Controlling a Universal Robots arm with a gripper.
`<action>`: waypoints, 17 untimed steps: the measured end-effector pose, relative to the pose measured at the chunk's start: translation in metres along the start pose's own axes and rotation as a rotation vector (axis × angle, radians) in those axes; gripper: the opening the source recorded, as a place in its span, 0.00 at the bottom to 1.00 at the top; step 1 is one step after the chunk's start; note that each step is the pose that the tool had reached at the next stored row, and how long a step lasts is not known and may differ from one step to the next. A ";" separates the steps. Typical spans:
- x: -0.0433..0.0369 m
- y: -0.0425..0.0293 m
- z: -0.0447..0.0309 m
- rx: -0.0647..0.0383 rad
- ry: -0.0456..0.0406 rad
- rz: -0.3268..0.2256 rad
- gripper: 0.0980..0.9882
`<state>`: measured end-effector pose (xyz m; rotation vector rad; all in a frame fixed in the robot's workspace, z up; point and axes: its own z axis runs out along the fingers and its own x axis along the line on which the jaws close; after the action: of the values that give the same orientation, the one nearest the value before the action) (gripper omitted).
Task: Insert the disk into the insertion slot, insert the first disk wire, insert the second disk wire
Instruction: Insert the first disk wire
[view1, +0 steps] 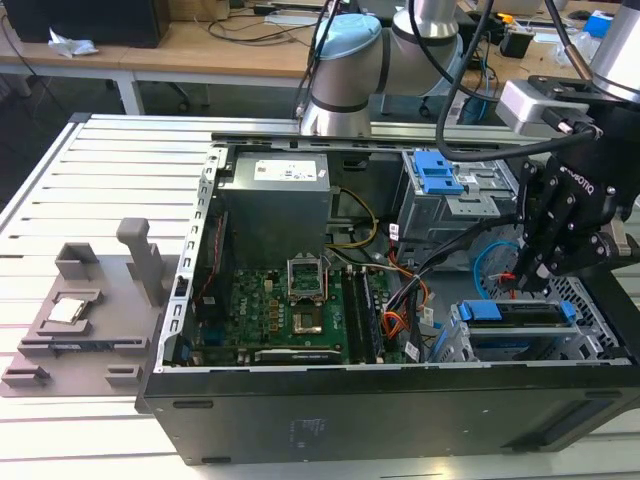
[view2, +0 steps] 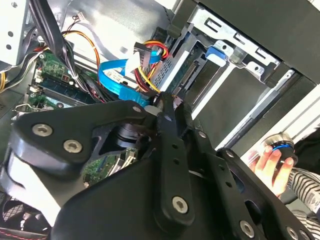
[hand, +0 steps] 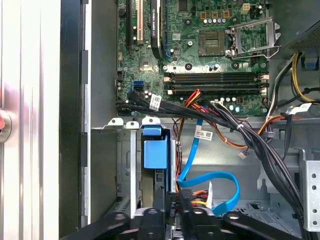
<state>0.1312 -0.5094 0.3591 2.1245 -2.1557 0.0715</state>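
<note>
Silver blue-framed hard drive (view1: 520, 315) is already seated in the grey perforated drive cage (view1: 595, 300), so the black gripper (view1: 525, 280) hovers by the thin red wire bundle (view2: 154, 47). Can't tell its grip.

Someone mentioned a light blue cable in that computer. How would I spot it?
Start at the open black computer case and go to its corner at the exterior view's right, where a grey drive cage holds a blue-framed disk. Beyond it curls the light blue cable: thin, flat and looped, unlike the thick black bundle nearby.
</note>
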 end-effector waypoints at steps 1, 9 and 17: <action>0.0000 0.0000 0.0000 0.000 0.0002 0.000 0.07; 0.0053 -0.0001 0.0006 0.000 0.0008 0.000 0.07; 0.0091 -0.0007 0.0035 0.000 -0.0021 0.000 0.07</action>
<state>0.1317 -0.5189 0.3566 2.1256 -2.1568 0.0692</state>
